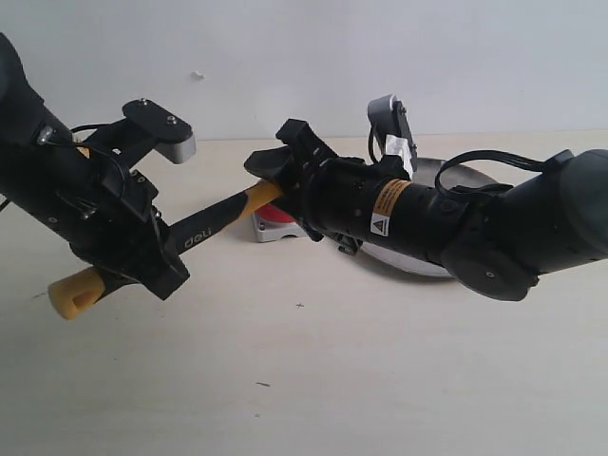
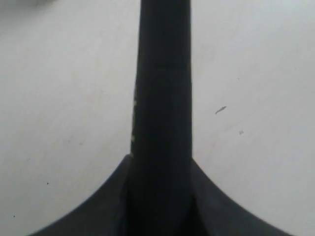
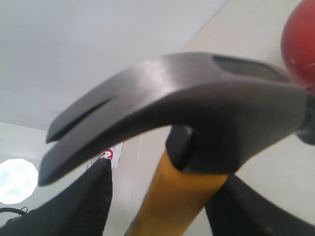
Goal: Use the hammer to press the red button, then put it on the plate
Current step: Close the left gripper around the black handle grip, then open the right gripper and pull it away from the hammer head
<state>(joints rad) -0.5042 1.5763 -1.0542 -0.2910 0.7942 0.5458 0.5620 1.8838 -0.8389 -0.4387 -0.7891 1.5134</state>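
The hammer [image 1: 214,226] hangs slanted above the table, its yellow end low at the left and its steel head [image 3: 187,103] raised at the centre. My left gripper [image 1: 161,261] is shut on the black handle [image 2: 162,98], with both fingers [image 2: 108,201] pressed against it. My right gripper [image 1: 282,188] straddles the yellow neck [image 3: 182,196] just under the head. Its jaws stand open, and one finger [image 3: 83,206] is clear of the neck. The red button [image 1: 281,220] sits on its grey base directly below the head; the dome shows as red button [image 3: 300,44]. The plate [image 1: 446,176] lies behind, mostly under the right arm.
The beige table [image 1: 332,361] runs back to a pale wall. The right arm stretches low across the plate from the right. The left arm fills the left side of the exterior view, with its wrist camera [image 1: 161,128] sticking up.
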